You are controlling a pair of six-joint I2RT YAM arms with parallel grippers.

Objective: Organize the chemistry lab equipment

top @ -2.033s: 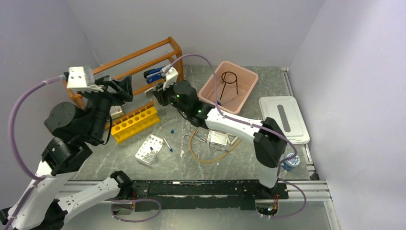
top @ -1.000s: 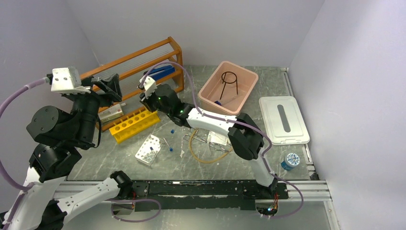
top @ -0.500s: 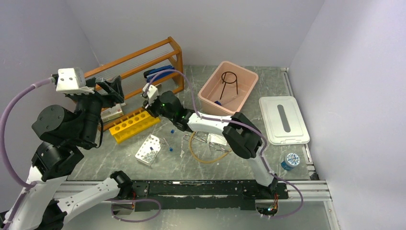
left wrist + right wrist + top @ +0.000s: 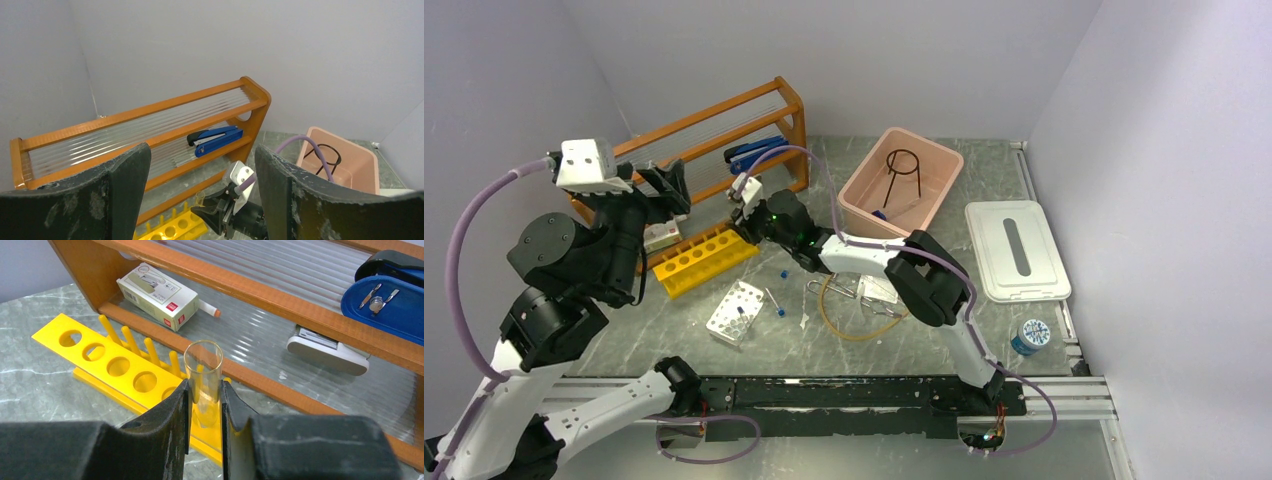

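**Top external.** Right gripper (image 4: 744, 218): moved from the right end of the orange shelf (image 4: 714, 125), beside the blue stapler (image 4: 759, 152), down-left to the right end of the yellow rack (image 4: 704, 258), centre-left of frame. What it holds is too small to make out in this view. Left gripper (image 4: 664, 185): raised at upper left, barely shifted. Loose stock at lower centre is unmoved: amber tube (image 4: 854, 337), tongs (image 4: 829, 290), white block (image 4: 736, 312). The black tripod (image 4: 904, 165) stands inside the pink bin (image 4: 934, 200), upper right of centre.

**Left wrist.** Left gripper: fingers (image 4: 125, 195) spread wide with nothing between them, facing the shelf and stapler. The right gripper shows at bottom centre, above the rack.

**Right wrist.** Test tube (image 4: 202, 372): clear glass, upright, mouth upward. Both fingers (image 4: 165, 430) are clenched near its upper end, and its rim stands above the fingertips. It is at the near end of the rack, in line with the row of holes; every hole in view is vacant. The fingers hide its base, so it cannot be told whether it has entered a hole.

**Assessment.** The move from shelf to rack suggests the tube is being delivered to a hole. Seating and release appear to remain, and the loose stock is not yet sorted.
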